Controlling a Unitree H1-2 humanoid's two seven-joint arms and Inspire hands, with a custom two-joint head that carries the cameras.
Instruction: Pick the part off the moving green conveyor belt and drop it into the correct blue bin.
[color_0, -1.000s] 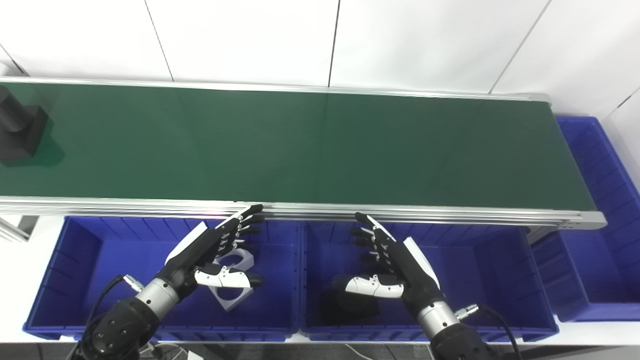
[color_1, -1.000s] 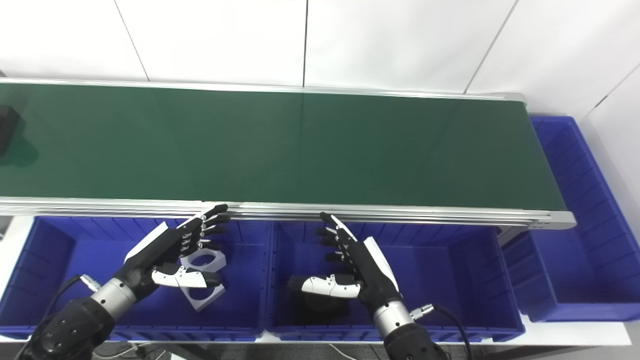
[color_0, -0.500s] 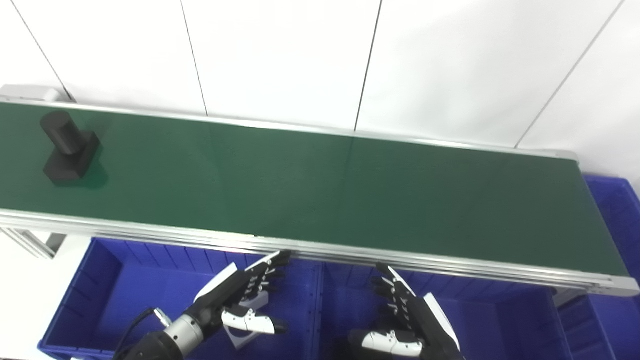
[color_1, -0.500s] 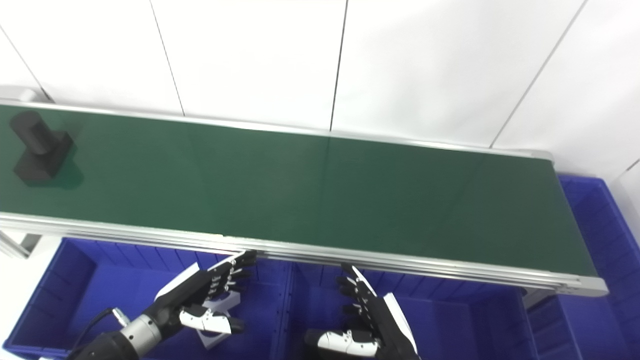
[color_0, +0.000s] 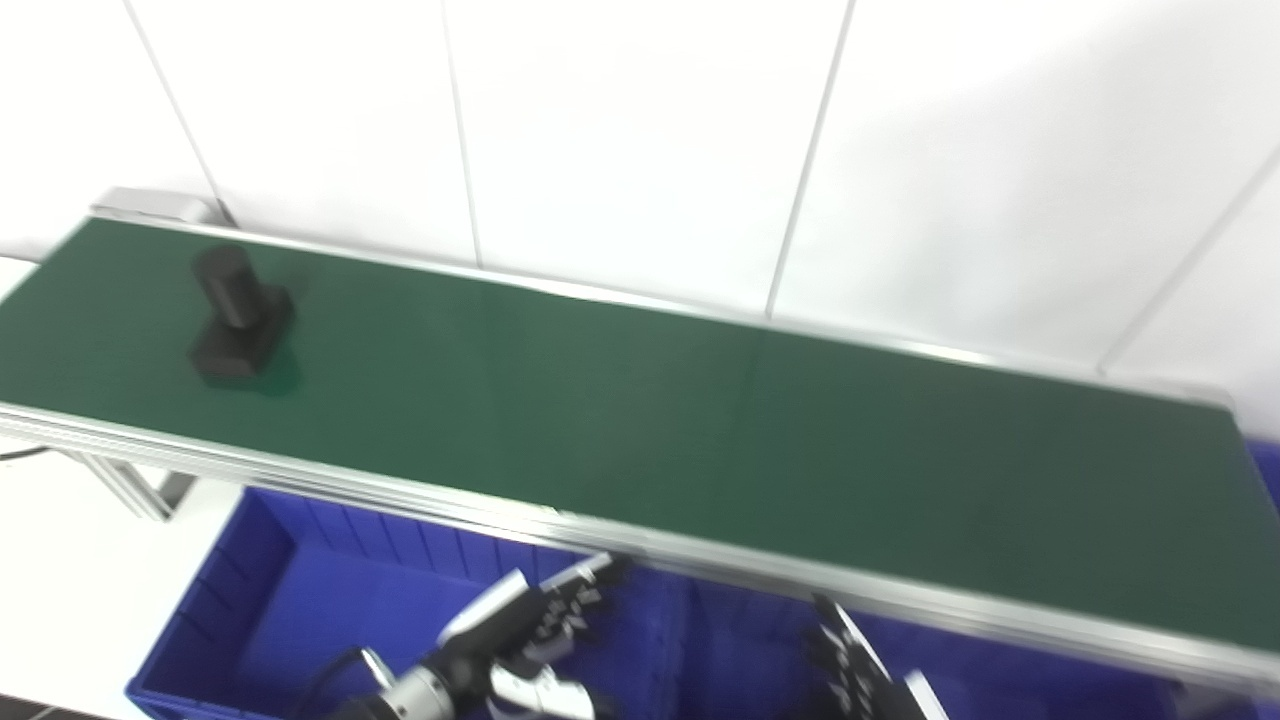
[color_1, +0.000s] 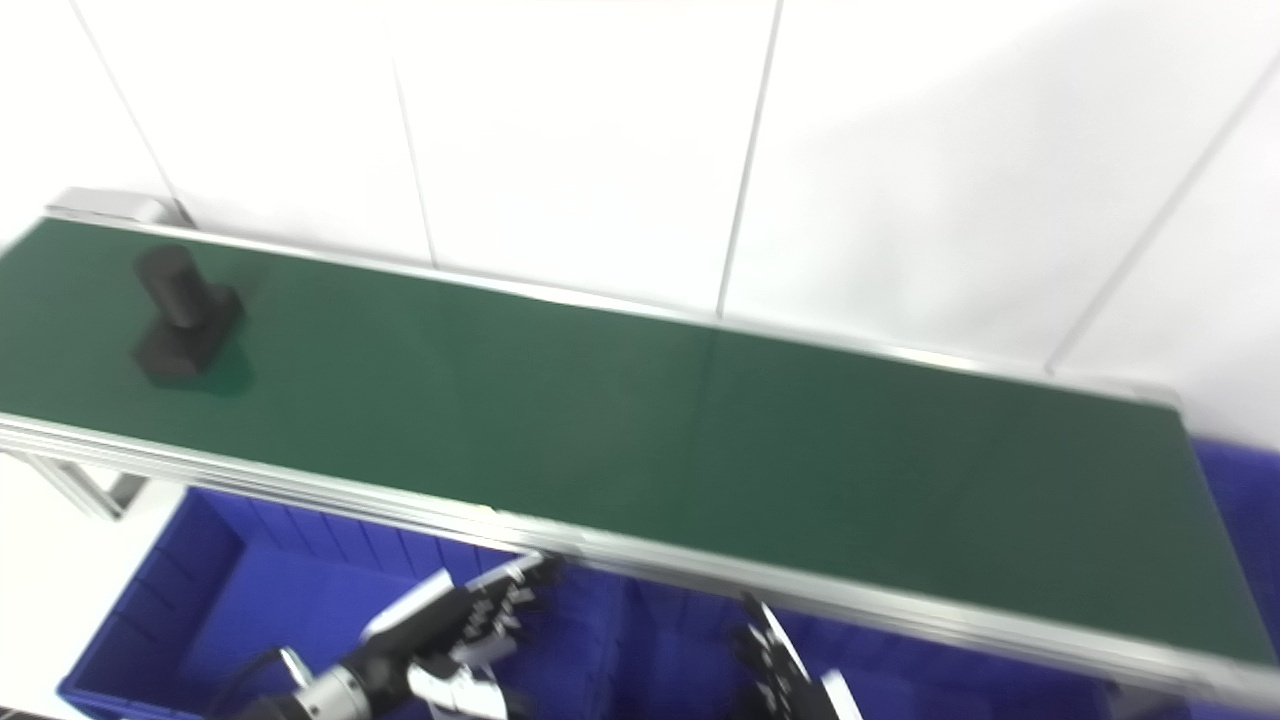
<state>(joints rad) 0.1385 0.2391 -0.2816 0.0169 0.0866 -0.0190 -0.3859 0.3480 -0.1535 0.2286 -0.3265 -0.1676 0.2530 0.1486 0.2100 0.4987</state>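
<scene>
Left blue plastic bin (color_0: 250, 600): below belt's near rail at 7 o'clock; ribbed inner walls; contents mostly hidden by hand, only a pale blur beneath it.
Second blue plastic bin (color_0: 740, 660): beside the first at 6 o'clock; little of it in frame, contents not discernible.
Black part, cylinder on square block base (color_0: 238, 318): upright on belt at far left end, 10 o'clock; matte, dark.
Green conveyor belt (color_0: 700, 440): smooth, flat, aluminium-framed, running diagonally.
Left hand, black with white shell (color_0: 520, 640): over left bin; fingers (color_0: 585, 590) spread, holding nothing; well apart from part.
Right hand (color_0: 860, 680): at bottom edge, cropped; fingertips (color_1: 755, 625) extended and separated, nothing held; farther still from part.
Image quality: blurred.
</scene>
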